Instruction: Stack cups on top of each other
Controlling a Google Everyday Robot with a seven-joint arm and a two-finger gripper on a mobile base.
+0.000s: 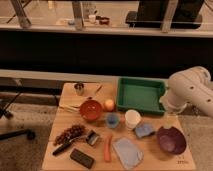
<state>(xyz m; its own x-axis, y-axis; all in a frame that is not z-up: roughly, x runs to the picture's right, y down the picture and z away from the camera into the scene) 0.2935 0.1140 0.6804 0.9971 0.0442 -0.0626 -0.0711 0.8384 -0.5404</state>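
Camera view: A one-armed robot waits at the right edge of a wooden table (64,119), with the stacking job not yet begun. The two cups stand upright, side by side and just apart, near the middle of the board. The light-blue cup (112,120) is on the left, and the taller white cup (132,119) is on the right. The white arm (192,92) bulks beside the green tray (141,95), well clear of both cups. The gripper is lost behind that arm, apparently high above the table by the tray's right rim. Its fingers stand spread and carry nothing.

The step in hand looks like the opening reach. The next move calls for swinging left over the tray's corner and down onto one cup. The smaller blue one seems the likelier pick, to be lifted and dropped into the wider white one.

The green tray appears bare. So do the orange-red bowl (91,109) to the blue cup's upper left and the purple bowl (171,140) at lower right. Whether either cup holds anything cannot be told from here. A blue sponge (145,131) lies close beside the white cup's base and could crowd a grasp there.
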